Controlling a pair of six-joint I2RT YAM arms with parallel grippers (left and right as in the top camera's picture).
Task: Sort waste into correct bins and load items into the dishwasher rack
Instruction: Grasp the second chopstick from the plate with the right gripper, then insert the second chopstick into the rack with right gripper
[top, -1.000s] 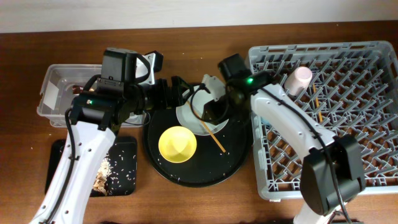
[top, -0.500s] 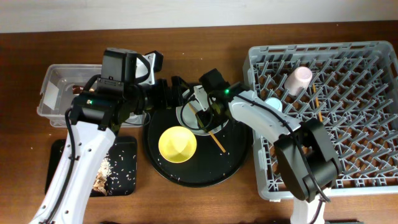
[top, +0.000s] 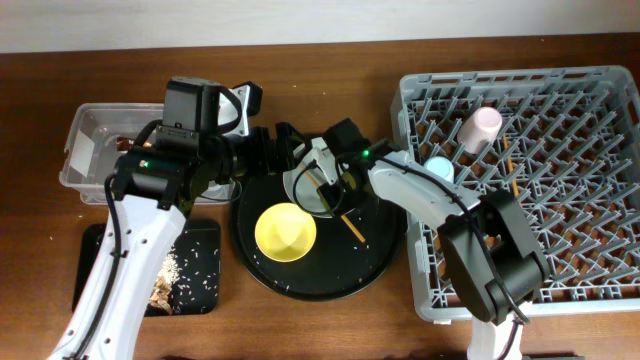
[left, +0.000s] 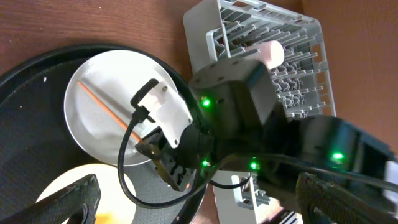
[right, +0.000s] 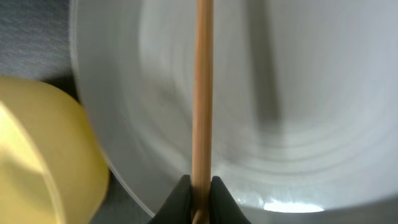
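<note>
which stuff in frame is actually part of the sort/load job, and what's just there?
Job: rack, pink cup, blue cup, plate, bowl, chopstick in the right gripper, second chopstick in the rack, clear tub, small black tray, food scraps.
Just there: round black tray, table.
</note>
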